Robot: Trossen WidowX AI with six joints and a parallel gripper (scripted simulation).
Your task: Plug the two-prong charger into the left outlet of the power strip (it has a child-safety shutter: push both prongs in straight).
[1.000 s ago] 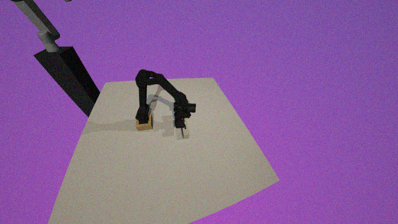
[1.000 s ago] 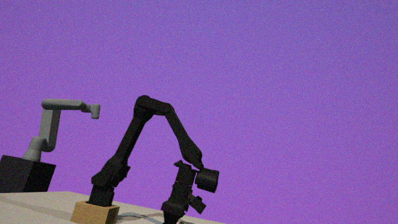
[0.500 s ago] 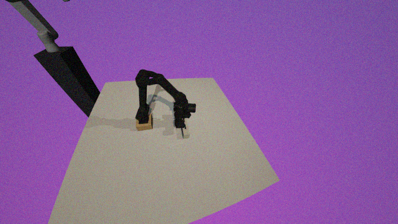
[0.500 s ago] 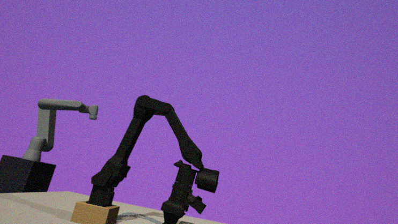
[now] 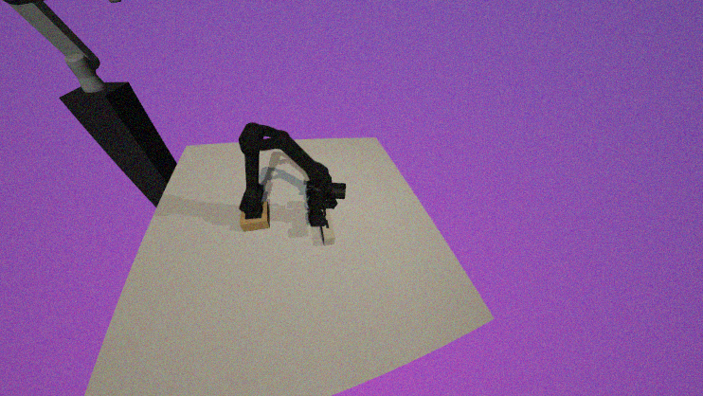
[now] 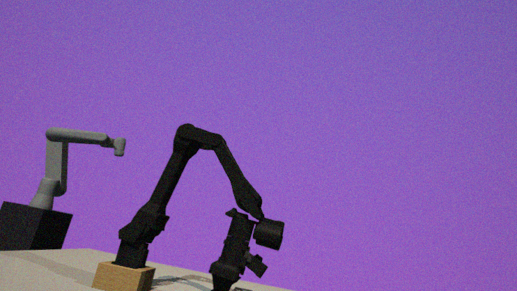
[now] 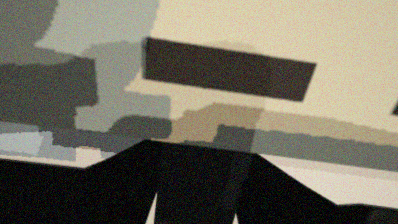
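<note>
My gripper points down and is shut on the charger. The charger is a black block between the dark fingers at the bottom middle of the wrist view; its prongs are hidden. The power strip is a pale block directly under and in front of the fingertips in the top view. In the wrist view it seems to be the cream surface with the dark rectangle, beyond the fingers. An outlet shows as the dark rectangle, and whether the prongs touch it cannot be told. The exterior view cuts off the fingertips.
A dark rectangle lies on the cream surface beyond the charger. My arm's base stands on a wooden block. A grey second arm stands on a black pedestal beside the table.
</note>
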